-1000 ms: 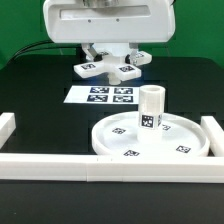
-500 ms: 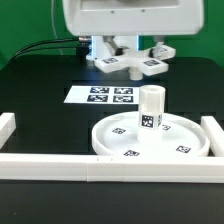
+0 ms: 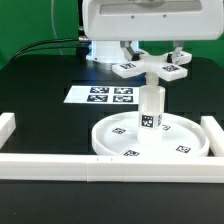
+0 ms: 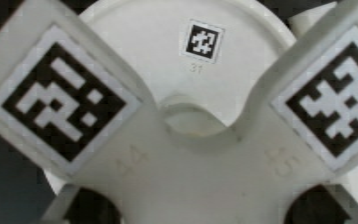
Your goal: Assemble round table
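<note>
The jaws grip the cross-shaped piece [image 3: 150,68] in the air, directly above the post [image 3: 151,108]. The post stands upright on the round disc [image 3: 105,140].

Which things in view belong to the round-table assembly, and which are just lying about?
Job: white plastic cross-shaped piece, held aloft in the tool; short white cylindrical post, upright on the large round rimmed white disc.
Lying about: thin flat white marker board; long white border bars; black table.
</note>
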